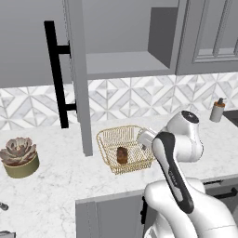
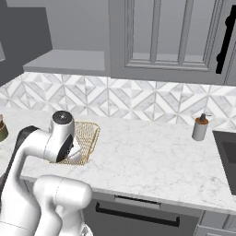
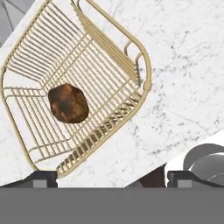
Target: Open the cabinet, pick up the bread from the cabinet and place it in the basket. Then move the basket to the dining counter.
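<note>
The bread (image 3: 68,103) lies inside the basket (image 3: 144,72), ahead of the jaws and to their left in the hand view. The jaws stand wide and hold nothing, and the basket's nearest rim runs slantwise just beyond them. Bare marble bench (image 3: 188,65) gives free room to their right; the cabinet (image 1: 79,79) door hangs open past the basket.

No text, label, brand, number or sign can be read anywhere. The soap bottle (image 1: 217,110) is blank, the plant pot (image 1: 21,168) is plain, and the tiles (image 2: 138,99) carry only a geometric pattern.
</note>
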### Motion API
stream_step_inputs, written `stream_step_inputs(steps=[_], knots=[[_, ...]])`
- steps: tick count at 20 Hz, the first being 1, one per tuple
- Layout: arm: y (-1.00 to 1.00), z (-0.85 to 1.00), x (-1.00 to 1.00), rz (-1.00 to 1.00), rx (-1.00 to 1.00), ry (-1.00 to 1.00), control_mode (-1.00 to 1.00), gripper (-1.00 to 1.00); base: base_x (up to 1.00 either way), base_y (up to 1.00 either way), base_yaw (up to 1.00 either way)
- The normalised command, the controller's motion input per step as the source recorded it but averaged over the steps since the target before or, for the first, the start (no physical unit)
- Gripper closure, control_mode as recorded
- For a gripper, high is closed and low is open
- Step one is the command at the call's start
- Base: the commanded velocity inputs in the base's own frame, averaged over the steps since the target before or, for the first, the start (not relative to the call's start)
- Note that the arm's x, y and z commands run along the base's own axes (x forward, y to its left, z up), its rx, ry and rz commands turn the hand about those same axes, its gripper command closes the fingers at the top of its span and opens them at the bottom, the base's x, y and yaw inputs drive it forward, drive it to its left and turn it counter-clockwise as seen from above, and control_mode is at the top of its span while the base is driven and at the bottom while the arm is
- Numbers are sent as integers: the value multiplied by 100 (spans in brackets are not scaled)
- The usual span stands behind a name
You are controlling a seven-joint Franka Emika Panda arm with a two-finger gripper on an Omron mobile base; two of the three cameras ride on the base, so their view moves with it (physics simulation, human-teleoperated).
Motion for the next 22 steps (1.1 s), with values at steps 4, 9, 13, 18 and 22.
stream_step_inputs(steps=[4,9,13,18,22], knots=[[19,-42,14,-26,6,13,-100,-100,0,0,0],[0,-49,28,-21,1,7,-100,-100,0,0,0],[0,-43,39,-18,3,5,-100,-100,0,0,0],[0,-54,36,-13,6,12,-100,-100,0,0,0],[-5,-67,5,-11,4,15,-100,-100,0,0,0]])
